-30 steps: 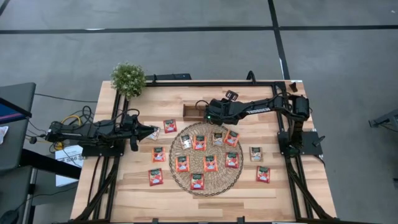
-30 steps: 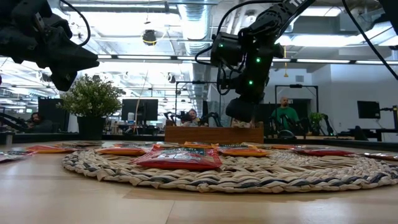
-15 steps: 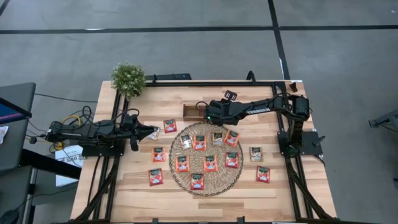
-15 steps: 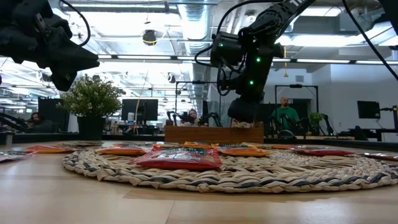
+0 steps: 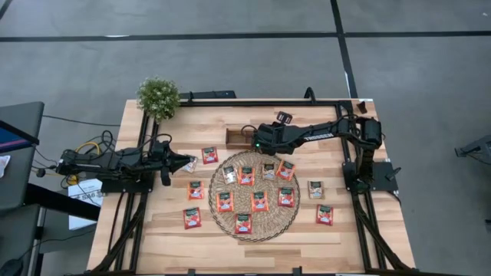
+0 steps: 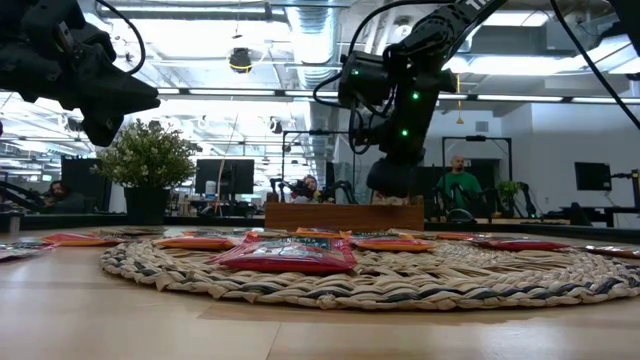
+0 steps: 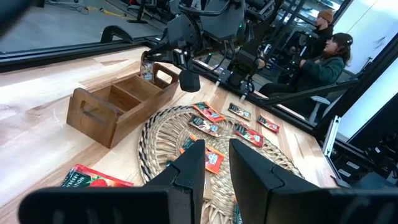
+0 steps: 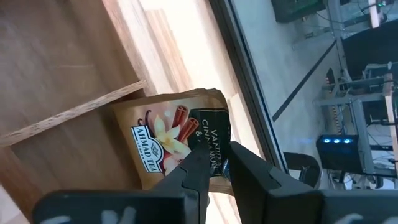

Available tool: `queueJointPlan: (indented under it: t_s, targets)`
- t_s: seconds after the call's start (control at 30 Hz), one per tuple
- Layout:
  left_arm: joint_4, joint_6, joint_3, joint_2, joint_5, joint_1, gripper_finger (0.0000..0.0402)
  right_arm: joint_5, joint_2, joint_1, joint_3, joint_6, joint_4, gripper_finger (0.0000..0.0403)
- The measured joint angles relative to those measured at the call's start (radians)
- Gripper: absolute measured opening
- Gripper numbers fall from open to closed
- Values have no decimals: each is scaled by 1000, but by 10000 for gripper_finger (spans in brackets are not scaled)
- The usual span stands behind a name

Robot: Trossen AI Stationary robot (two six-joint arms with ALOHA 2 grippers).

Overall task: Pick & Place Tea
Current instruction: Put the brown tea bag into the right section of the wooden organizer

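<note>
1. The right gripper [image 8: 214,163] hangs over the wooden tray [image 5: 239,137], its fingers pinching a beige tea sachet [image 8: 177,140].
2. The sachet's lower edge hides behind the fingers.
3. The left gripper [image 5: 189,162] waits, narrowly parted and empty, near a red sachet [image 5: 209,155] beside the straw mat [image 5: 217,198].

"AHMAD TEA" and "VANILLA CINNAMON" on beige sachet [image 8: 177,140]
</note>
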Motion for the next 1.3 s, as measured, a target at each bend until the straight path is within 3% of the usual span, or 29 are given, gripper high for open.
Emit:
queueJointPlan:
  t_s: [0.57, 0.77, 1.0, 1.3]
  targets:
    - [0, 0, 0, 0, 0, 0, 65, -45, 0, 6, 0, -16, 0, 52]
    - [0, 0, 0, 0, 0, 0, 65, -44, 0, 11, 1, -16, -8, 75]
    - [0, 0, 0, 0, 0, 0, 65, -41, 0, 52, 123, -3, -236, 108]
    - [0, 0, 0, 0, 0, 0, 65, -46, -28, 147, 279, 147, -648, 122]
